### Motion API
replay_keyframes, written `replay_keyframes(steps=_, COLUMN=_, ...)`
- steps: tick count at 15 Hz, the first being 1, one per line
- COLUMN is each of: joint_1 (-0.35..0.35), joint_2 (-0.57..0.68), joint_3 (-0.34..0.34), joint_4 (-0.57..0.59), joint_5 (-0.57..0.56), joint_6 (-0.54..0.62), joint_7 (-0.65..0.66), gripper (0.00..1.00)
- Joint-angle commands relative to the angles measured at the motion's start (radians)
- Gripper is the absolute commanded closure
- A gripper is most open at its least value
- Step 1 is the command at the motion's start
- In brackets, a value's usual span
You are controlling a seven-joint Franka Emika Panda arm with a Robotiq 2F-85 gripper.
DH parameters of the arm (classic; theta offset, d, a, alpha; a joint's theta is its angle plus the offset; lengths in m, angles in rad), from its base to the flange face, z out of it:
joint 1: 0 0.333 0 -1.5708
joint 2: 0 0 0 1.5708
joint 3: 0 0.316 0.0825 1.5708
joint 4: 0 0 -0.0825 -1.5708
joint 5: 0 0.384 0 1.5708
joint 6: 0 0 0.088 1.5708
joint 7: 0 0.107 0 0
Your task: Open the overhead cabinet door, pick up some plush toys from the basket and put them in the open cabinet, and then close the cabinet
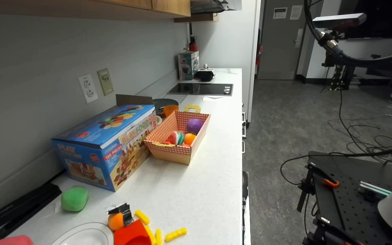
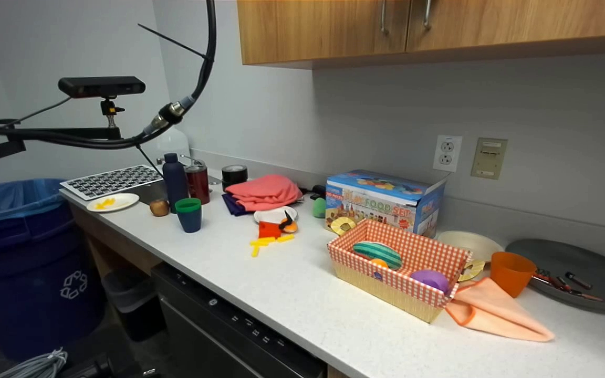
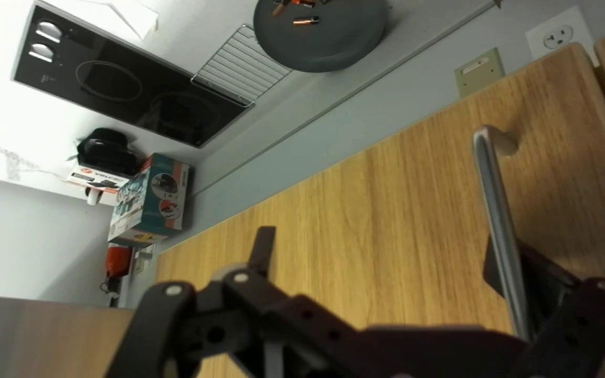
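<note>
The light tan overhead cabinet [image 1: 128, 5] [image 2: 323, 31] is on the wall above the counter. Its doors look shut in both exterior views. In the wrist view the door [image 3: 360, 210] fills the middle, with its metal handle [image 3: 497, 220] on the right. My gripper [image 3: 381, 252] is open at the door. One finger lies behind the handle bar, on its door side; the other stands well left, in front of the door. The gripper is out of both exterior views. The red-checked basket [image 1: 168, 156] [image 2: 381, 296] holds a purple toy [image 1: 194, 126] [image 2: 431, 278], a watermelon toy [image 1: 175, 137] and an orange ball [image 1: 189, 139].
A blue toy box [image 1: 90, 146] [image 2: 376, 202] stands beside the basket. An orange cup [image 2: 512, 273] and grey pan [image 3: 323, 31] are near it. A cooktop [image 3: 113, 79] lies farther along. The range hood [image 1: 209, 6] adjoins the cabinet. Plates and plastic toys lie on the counter.
</note>
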Motion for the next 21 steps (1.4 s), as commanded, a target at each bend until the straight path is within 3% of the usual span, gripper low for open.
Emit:
replay_keyframes(steps=1, joint_1=-0.016, joint_2=-0.085, joint_3=-0.040, joint_4=-0.072, joint_5=-0.058, joint_6=-0.130, joint_7=-0.014, gripper=0.00)
replay_keyframes(steps=8, joint_1=-0.059, joint_2=-0.269, joint_3=-0.080, joint_4=-0.241, joint_5=0.195, joint_6=-0.196, joint_7=-0.036, gripper=0.00)
replay_keyframes(steps=12, joint_1=-0.113, joint_2=-0.366, joint_3=-0.098, joint_4=-0.340, joint_5=0.248, joint_6=-0.178, joint_7=-0.003, gripper=0.00)
replay_keyframes(steps=13, joint_1=-0.073, joint_2=-0.295, joint_3=-0.052, joint_4=-0.250, joint_5=0.272, joint_6=-0.141, joint_7=-0.038, gripper=0.00)
replay_keyframes(steps=21, joint_1=-0.077, joint_2=-0.294, joint_3=-0.043, joint_4=-0.255, joint_5=0.280, joint_6=-0.128, joint_7=-0.041, gripper=0.00)
